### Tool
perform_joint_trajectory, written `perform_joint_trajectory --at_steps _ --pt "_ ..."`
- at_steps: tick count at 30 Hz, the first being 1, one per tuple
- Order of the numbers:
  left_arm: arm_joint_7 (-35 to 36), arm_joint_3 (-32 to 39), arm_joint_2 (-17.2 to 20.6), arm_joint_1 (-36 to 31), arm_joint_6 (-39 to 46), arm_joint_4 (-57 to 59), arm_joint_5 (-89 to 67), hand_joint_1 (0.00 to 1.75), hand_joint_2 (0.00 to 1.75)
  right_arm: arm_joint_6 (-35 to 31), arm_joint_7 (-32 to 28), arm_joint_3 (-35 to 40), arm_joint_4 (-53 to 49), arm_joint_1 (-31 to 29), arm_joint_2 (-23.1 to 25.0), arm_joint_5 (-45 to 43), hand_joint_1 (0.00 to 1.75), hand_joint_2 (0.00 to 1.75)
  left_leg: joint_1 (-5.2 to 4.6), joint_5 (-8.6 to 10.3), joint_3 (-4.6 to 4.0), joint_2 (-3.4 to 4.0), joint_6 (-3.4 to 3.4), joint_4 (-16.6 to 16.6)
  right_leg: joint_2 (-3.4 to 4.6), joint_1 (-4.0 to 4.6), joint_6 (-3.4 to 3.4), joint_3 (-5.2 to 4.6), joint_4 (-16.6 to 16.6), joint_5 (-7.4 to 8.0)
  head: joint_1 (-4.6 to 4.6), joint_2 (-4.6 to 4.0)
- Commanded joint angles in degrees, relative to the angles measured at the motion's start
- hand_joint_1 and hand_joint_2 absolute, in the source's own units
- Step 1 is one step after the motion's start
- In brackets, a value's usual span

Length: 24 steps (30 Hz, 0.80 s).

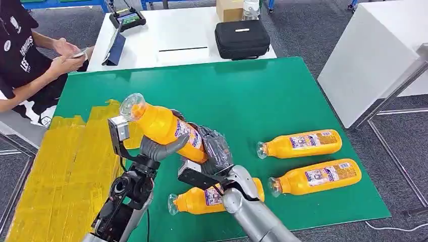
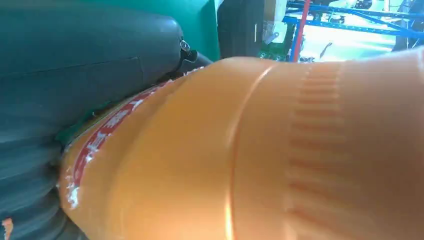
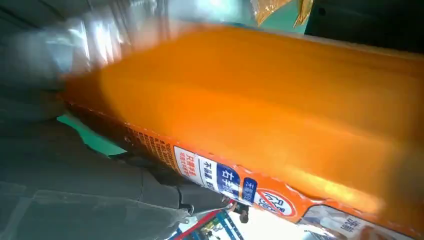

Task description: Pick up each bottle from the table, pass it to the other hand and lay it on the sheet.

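Above the green mat (image 1: 282, 96), both hands grip one orange bottle (image 1: 164, 126): left hand (image 1: 156, 147) mid-body, right hand (image 1: 214, 151) at its base; label writing partly readable.

You have four orange bottles with clear caps and printed labels. One bottle (image 1: 164, 128) is lifted above the green table (image 1: 262, 96), just left of frame centre, tilted with its cap toward the upper left, near the edge of the yellow sheet (image 1: 75, 166). Two bottles (image 1: 299, 143) (image 1: 315, 177) lie on their sides at the right, one below the other, caps pointing left. A fourth bottle (image 1: 199, 199) lies at lower centre, cap left, partly hidden.
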Motion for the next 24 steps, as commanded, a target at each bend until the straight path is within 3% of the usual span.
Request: perform_joint_trajectory --at_steps 1,11,12,13,21,22,24 --pt "0.57 -1.61 0.71 -4.6 0.43 3.8 0.0 1.75 1.75 0.57 -1.69 6.4 0.38 1.26 -2.04 1.18 1.75 1.75 0.04 -0.05 0.16 -0.13 -0.03 -0.02 -0.14 0.04 -0.02 0.21 -0.03 -0.09 0.0 0.0" --pt "-0.21 0.44 0.49 -4.22 1.54 3.66 1.25 1.75 1.75 -2.35 -1.76 3.77 -4.95 2.67 -3.16 -0.23 1.75 1.75 0.06 -0.23 0.46 -0.18 -0.07 0.05 -0.19 0.07 -0.05 0.54 0.03 -0.28 0.0 0.0" --pt "-0.34 0.75 0.41 -4.15 1.83 3.61 1.48 1.75 1.75 -2.66 -1.89 3.54 -5.38 2.84 -3.23 -0.38 1.05 1.75 0.04 -0.1 0.22 -0.13 -0.04 0.01 -0.13 0.05 -0.03 0.29 -0.01 -0.14 0.0 0.0" --pt "-0.52 1.03 0.37 -4.12 2.24 3.58 1.55 1.75 1.75 -3.08 -2.07 3.29 -5.8 3.05 -3.28 -0.52 0.02 1.75 0.03 -0.1 0.21 -0.13 -0.04 0.01 -0.13 0.04 -0.03 0.28 0.0 -0.14 0.0 0.0" --pt "-1.69 1.55 0.6 -4.15 4.71 3.31 0.09 1.75 1.75 -4.41 -2.73 2.45 -7.5 3.75 -3.49 -1.26 0.0 1.75 0.04 -0.15 0.32 -0.16 -0.05 0.02 -0.16 0.04 -0.04 0.39 0.01 -0.2 0.0 0.0" --pt "-7.37 7.78 3.6 -2.69 35.03 0.6 -37.23 1.75 1.75 -7.28 -3.54 -6.45 -27.02 12.53 -6.66 -5.92 0.0 0.0 0.04 -0.15 0.31 -0.14 -0.05 0.02 -0.14 0.05 -0.04 0.38 0.01 -0.19 0.0 0.0" --pt "-6.17 8.99 3.82 -2.56 37.93 1.13 -44.01 1.75 1.75 -6.33 -3.38 -8.14 -29.79 13.76 -6.73 -8.5 0.0 0.0 0.03 -0.14 0.28 -0.11 -0.05 0.02 -0.11 0.03 -0.04 0.34 0.02 -0.18 0.0 0.0"
